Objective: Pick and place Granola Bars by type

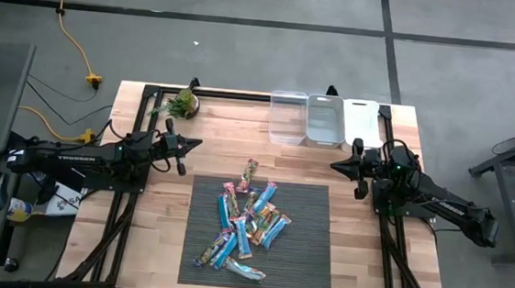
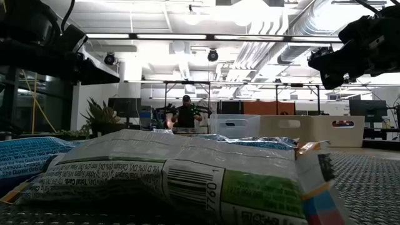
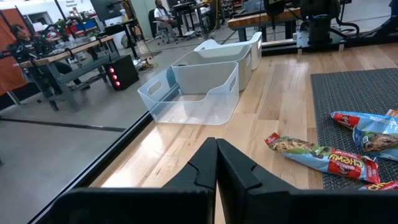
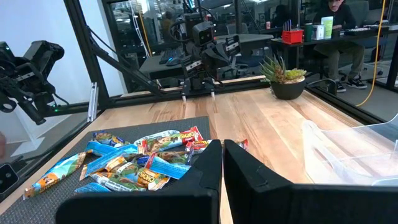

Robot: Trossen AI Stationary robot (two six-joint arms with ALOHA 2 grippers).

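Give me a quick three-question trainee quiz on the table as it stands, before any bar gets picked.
1. True or false: the granola bars lie heaped on the dark mat.
2. How many bins stand in a row along the table's far edge?
3. What sits at the far left corner: A) potted plant, B) mug, C) tape roll?

Key: 1 true. 2 three, none holding a bar. 3 A. Left end effector and right end effector are both shut and hold nothing.

Wood table [image 1: 167, 238]: mat [image 1: 308, 258], bins [image 1: 324, 122], plant [image 1: 185, 103]
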